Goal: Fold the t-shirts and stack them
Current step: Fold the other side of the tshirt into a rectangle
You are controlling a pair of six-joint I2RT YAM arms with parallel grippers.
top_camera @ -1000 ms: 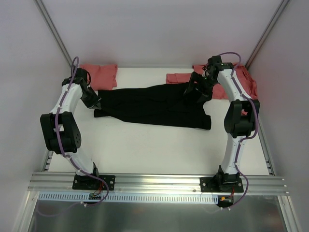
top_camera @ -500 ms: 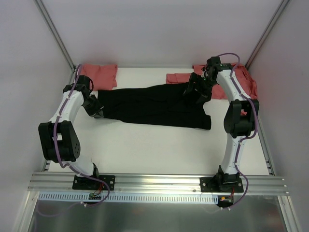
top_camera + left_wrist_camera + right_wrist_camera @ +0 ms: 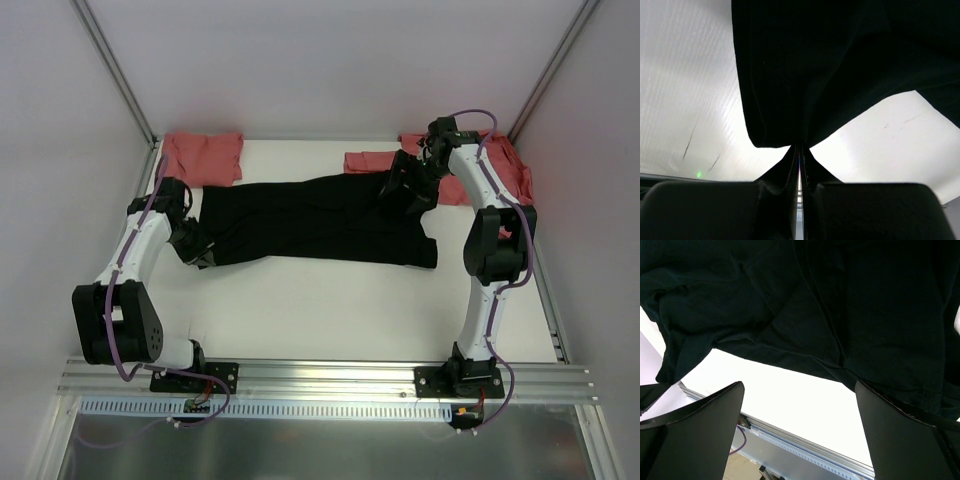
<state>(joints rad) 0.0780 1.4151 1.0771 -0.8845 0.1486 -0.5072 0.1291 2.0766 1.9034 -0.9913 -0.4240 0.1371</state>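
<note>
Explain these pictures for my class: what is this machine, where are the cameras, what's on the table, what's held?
Two robot arms are bolted at the near edge of a white table. One picture looks down from above; the others come from a camera on each wrist. A black t-shirt lies across the middle, with salmon-red t-shirts at both back corners. The left gripper is shut on the black shirt's edge; the right gripper hangs open above its other end, holding nothing.

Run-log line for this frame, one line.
step: folding black t-shirt | left gripper: shut on its left edge | right gripper: open over its right end, holding nothing | salmon-red t-shirts: at back corners
</note>
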